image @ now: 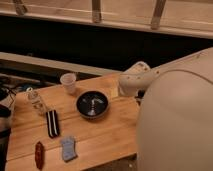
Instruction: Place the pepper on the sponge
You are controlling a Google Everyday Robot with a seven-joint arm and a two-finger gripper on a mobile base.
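Observation:
The pepper (39,154), small, dark red and glossy, lies on the wooden table (110,135) near its front left corner. Just to its right, apart from it, rests the light blue-grey sponge (68,148). My white arm (175,115) fills the right side of the camera view, with a rounded joint (132,81) over the table's back right part. My gripper shows under that joint, well above the table, far from both the pepper and the sponge.
A black oblong with white stripes (52,123) lies behind the sponge. A dark bowl (92,104) sits mid-table, a paper cup (68,83) at the back, a clear bottle (37,102) at the left. A dark ledge and railing run behind the table.

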